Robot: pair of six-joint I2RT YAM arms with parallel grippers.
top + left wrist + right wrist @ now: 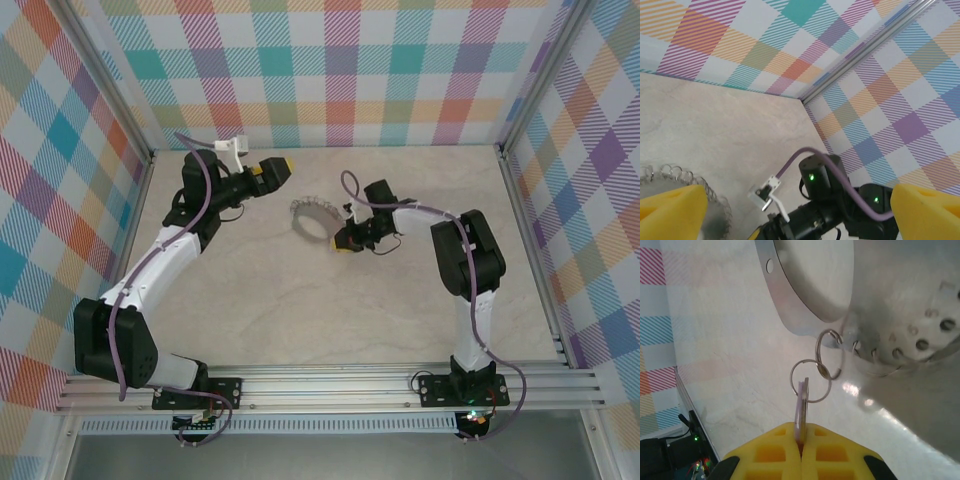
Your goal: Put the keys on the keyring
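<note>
The keyring (314,214), a grey metal loop with small rings along its edge, lies in the middle of the table. In the right wrist view it is a wide metal band (790,307) pierced with holes. My right gripper (801,429) is shut on the keys (801,407), a pale lilac tab held edge-on just beside the loop. The tab's small split ring (811,381) is linked through another small ring (830,354) that hangs from the band. My left gripper (272,176) stands open to the left of the loop, apart from it, with nothing between its yellow fingers (670,212).
Plaid walls (340,70) close in the marble-patterned table (300,310) at the back and both sides, with metal corner posts (505,150). The right arm's black wrist and purple cable (825,195) lie just beyond the left gripper.
</note>
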